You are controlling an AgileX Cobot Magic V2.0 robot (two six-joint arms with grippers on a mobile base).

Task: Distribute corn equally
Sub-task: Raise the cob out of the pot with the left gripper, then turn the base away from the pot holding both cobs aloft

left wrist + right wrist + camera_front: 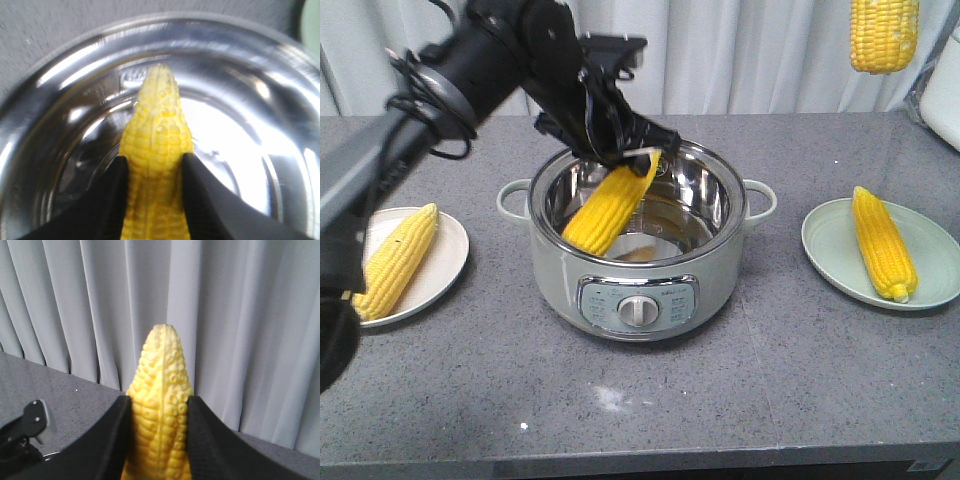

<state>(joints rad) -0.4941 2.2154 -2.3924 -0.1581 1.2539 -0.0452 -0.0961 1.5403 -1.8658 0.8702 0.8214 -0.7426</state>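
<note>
Corn (607, 208) was four cobs, logged like this. First cob (395, 262) lay on the white plate (442, 278) at the left arm's side of the counter. Second cob (883, 245) lay on the green plate (832, 245) at the right arm's side. Third cob, the one already marked, sat tilted in the steel pot (560, 272) between the plates, with one end up at the rim and the other down inside. I couldn't tell whether the low end touched the bottom.

Left gripper (154, 167) was pinching that third cob near its upper end, fingers (107, 200) pressed on both flanks, looking down into the pot. Right gripper (159, 407) was clamped on the fourth cob (884, 35), which hung high in the air above the green plate's side, well clear of the counter, against the curtain (240, 315).

I judged the step as mid-transfer: one cob per plate, two in hand, so about halfway. For the next move I figured the left arm needed to lift its cob clear of the pot rim, swing to the white plate and lay it beside the first cob, not across it. The right arm needed to come down and set its cob next to the second. Cobs are round, so I noted a low release to stop rolling.
</note>
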